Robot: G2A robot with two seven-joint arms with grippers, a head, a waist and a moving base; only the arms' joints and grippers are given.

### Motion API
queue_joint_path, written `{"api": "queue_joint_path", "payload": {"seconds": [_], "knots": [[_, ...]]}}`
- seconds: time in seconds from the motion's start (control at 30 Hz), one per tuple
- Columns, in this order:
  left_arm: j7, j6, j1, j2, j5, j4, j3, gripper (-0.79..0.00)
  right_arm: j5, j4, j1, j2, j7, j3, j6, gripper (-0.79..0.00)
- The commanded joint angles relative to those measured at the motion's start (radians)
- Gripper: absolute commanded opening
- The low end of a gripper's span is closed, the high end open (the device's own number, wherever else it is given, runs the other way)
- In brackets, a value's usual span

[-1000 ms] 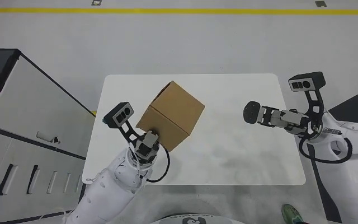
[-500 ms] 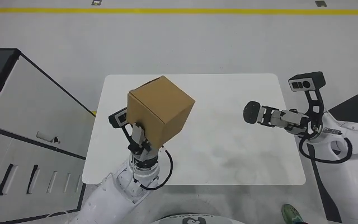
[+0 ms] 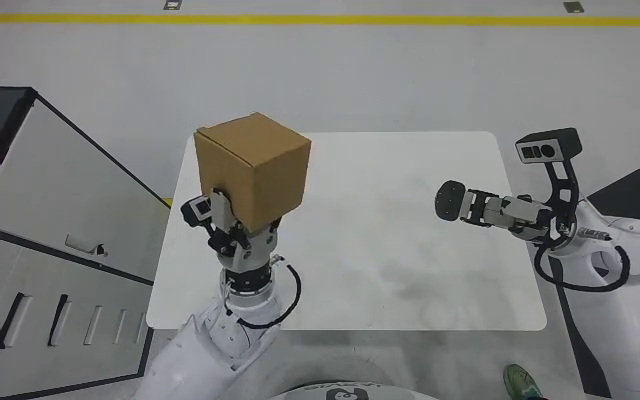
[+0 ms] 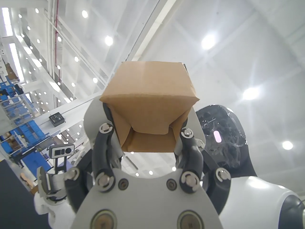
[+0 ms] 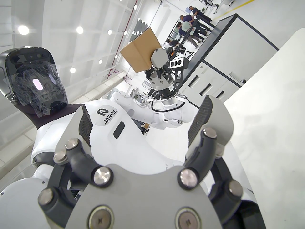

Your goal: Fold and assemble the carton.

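While my left tool clamps the folded lower end of the brown carton, the box stands directly above it, held clear of the white tabletop. My right tool hangs with jaws spread, gripping nothing, the carton well apart from it.

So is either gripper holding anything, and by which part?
Left gripper holds the carton by its lower end, fingers on two opposite sides. Right gripper is open, empty.
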Motion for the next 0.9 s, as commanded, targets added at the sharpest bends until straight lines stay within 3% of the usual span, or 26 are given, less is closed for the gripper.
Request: {"api": "queue_joint_path", "payload": {"seconds": [0.0, 0.3, 0.5, 0.67, 0.87], "knots": [[0.03, 0.015, 0.022, -0.004, -0.072, -0.016, 0.004, -0.785, 0.0, 0.0, 0.0, 0.0, 0.0, 0.0, 0.0, 0.0], [0.005, 0.045, 0.034, -0.005, -0.119, -0.035, 0.012, -0.785, 0.0, 0.0, 0.0, 0.0, 0.0, 0.0, 0.0, 0.0], [0.032, 0.078, 0.052, -0.019, -0.264, -0.071, 0.024, -0.785, 0.0, 0.0, 0.0, 0.0, 0.0, 0.0, 0.0, 0.0], [-0.031, 0.151, 0.077, -0.022, -0.402, -0.089, 0.047, -0.785, 0.0, 0.0, 0.0, 0.0, 0.0, 0.0, 0.0, 0.0], [-0.099, 0.175, 0.113, -0.026, -0.529, -0.11, 0.042, -0.785, 0.0, 0.0, 0.0, 0.0, 0.0, 0.0, 0.0, 0.0]]}}
